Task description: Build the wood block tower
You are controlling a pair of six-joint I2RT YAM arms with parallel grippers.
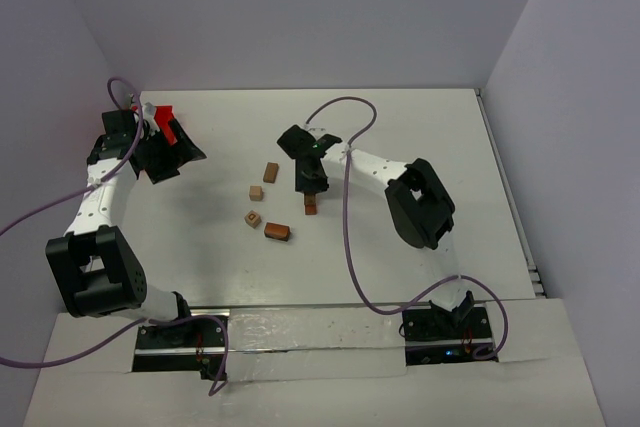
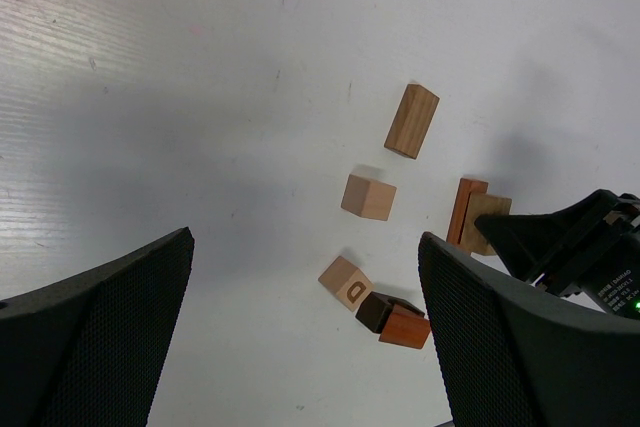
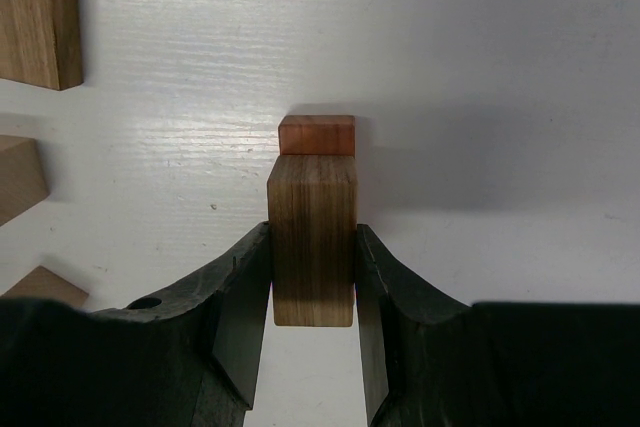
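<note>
The wood block tower (image 1: 310, 209) stands mid-table as a reddish-brown block (image 3: 317, 134). My right gripper (image 3: 312, 239) is shut on a tan-brown cuboid (image 3: 312, 197) held right over that block and hiding most of it; I cannot tell whether the two touch. From the left wrist view the cuboid (image 2: 487, 223) lies against the reddish block (image 2: 465, 209), with the right gripper (image 2: 570, 242) behind it. My left gripper (image 2: 305, 247) is open and empty, far left by the red tray, aimed at the loose blocks. In the top view the right gripper (image 1: 310, 182) sits just above the tower.
Loose blocks lie left of the tower: a brown cuboid (image 1: 270, 172), a pale cube (image 1: 256, 192), a lettered cube (image 1: 252, 218), and a dark piece touching a reddish block (image 1: 277, 232). The red tray (image 1: 165, 125) sits at the far left under the left gripper (image 1: 165, 152).
</note>
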